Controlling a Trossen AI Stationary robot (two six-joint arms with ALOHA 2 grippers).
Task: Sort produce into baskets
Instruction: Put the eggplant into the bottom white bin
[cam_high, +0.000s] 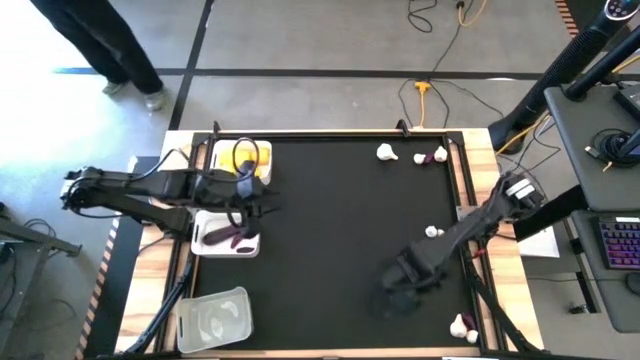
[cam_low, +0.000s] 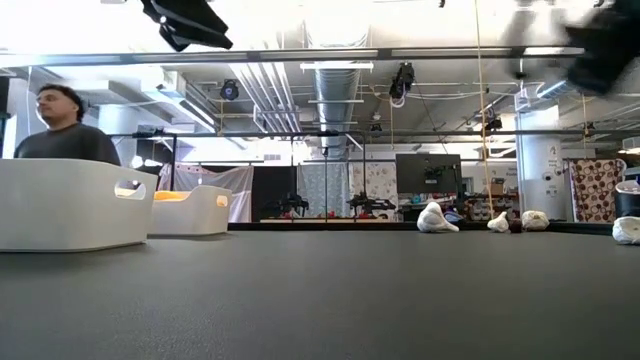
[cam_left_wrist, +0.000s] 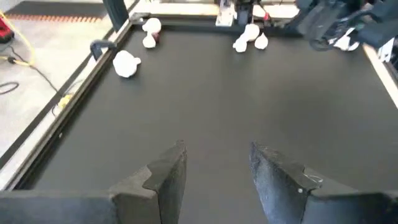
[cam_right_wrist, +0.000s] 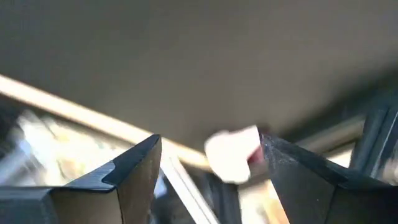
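Three baskets stand along the table's left edge. The far white one (cam_high: 222, 152) holds yellow-orange fruit (cam_high: 247, 158), the middle white one (cam_high: 205, 240) holds dark purple pieces (cam_high: 232, 237), and the near clear one (cam_high: 212, 320) holds white bulbs. White bulbs also lie on the black mat at the far right (cam_high: 387, 152), mid right (cam_high: 432, 232) and near right (cam_high: 461, 325). My left gripper (cam_left_wrist: 214, 152) hangs open and empty above the mat beside the two white baskets (cam_high: 262, 200). My right gripper (cam_right_wrist: 211, 146), open and empty, hovers over the mat's near right part (cam_high: 395, 285). A white bulb (cam_right_wrist: 231, 155) shows beyond its fingers.
A raised frame (cam_high: 330, 133) borders the black mat, with wooden table margins outside it. The wide middle of the mat (cam_high: 330, 220) carries nothing. A person stands beyond the table's far left side (cam_low: 60, 125). Cables lie on the floor behind the table.
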